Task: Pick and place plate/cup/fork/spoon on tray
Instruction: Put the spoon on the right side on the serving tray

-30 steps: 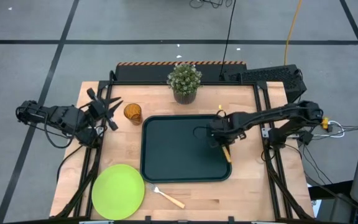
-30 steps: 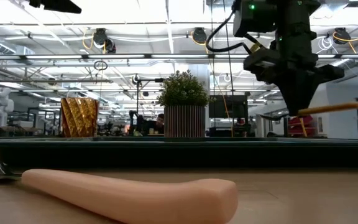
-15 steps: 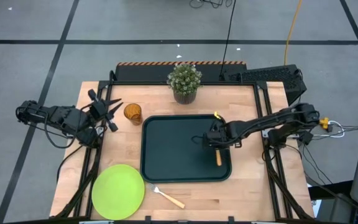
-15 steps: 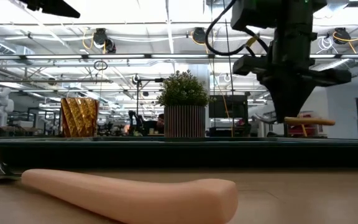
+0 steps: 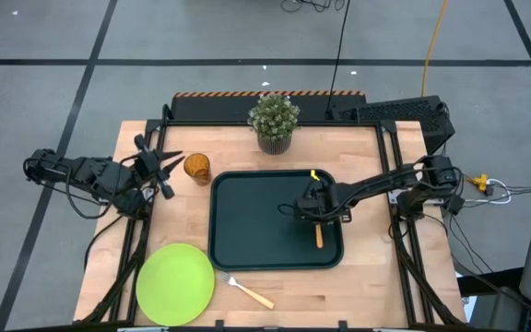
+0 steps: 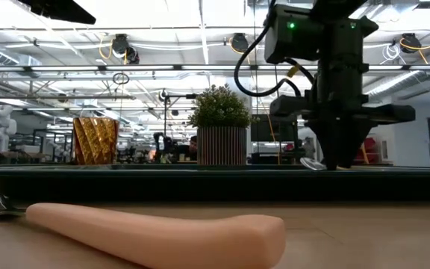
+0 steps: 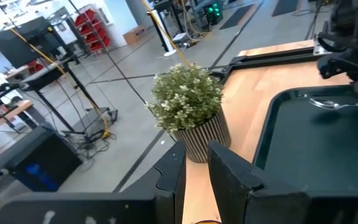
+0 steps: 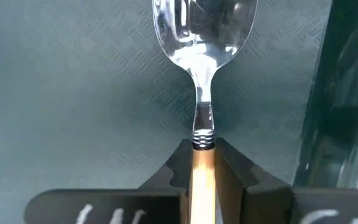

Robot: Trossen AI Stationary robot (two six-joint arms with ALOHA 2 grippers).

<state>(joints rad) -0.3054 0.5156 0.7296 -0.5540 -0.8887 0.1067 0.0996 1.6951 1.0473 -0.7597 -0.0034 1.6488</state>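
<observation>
Spoon (image 8: 202,74), one, clamped in right hand (image 8: 202,163) over one tray (image 5: 252,217).

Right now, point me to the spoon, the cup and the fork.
spoon (image 8: 202,25): right wrist view, on its silver bowl.
cup (image 5: 196,168): high view, on its amber rim, left of the tray.
fork (image 5: 255,296): high view, on its orange handle, beside the plate.

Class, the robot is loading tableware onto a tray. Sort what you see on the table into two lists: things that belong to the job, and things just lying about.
Belongs to the job:
- tray
- spoon, held over the tray by the right gripper
- plate
- fork
- cup

Just lying about:
- potted plant
</observation>
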